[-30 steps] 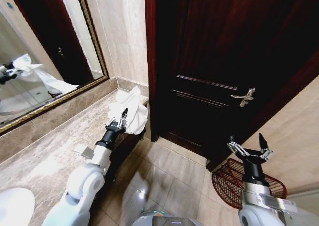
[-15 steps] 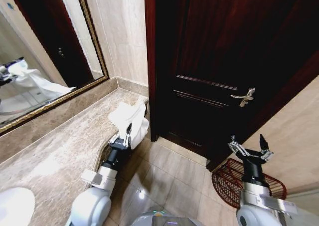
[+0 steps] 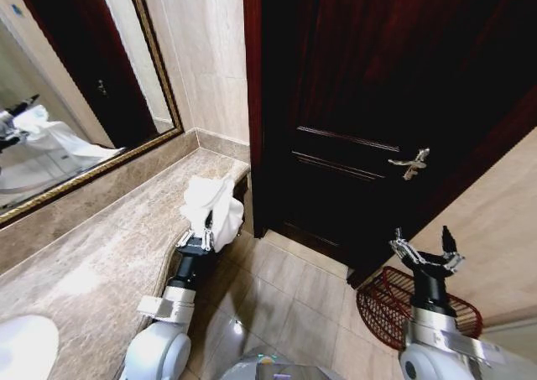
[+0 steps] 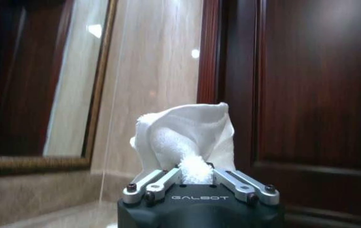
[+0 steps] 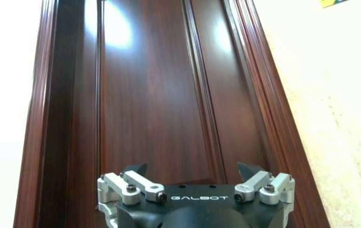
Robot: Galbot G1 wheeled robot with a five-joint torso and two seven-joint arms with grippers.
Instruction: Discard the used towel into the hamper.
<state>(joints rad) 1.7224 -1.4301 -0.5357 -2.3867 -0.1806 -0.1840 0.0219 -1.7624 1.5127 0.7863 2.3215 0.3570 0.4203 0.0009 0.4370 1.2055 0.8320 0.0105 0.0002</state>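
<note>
A crumpled white towel (image 3: 210, 204) bunches above my left gripper (image 3: 200, 236), which is shut on it and held over the counter's front edge near the door. In the left wrist view the towel (image 4: 187, 140) sticks up from between the shut fingers of the gripper (image 4: 194, 178). The hamper (image 3: 386, 309), a reddish-brown openwork basket, stands on the floor at the lower right, partly behind my right arm. My right gripper (image 3: 426, 250) hangs open above the hamper with nothing in it; the right wrist view has the gripper (image 5: 193, 173) open before the door.
A marble counter (image 3: 101, 246) runs along the left under a framed mirror (image 3: 75, 86). A dark wooden door (image 3: 377, 103) with a metal handle (image 3: 409, 163) fills the wall ahead. Tiled floor (image 3: 285, 288) lies between counter and hamper. A white basin (image 3: 21, 346) sits at the lower left.
My left gripper has drawn back from over the counter toward its front edge and lower, carrying the towel. The right arm has barely shifted.
</note>
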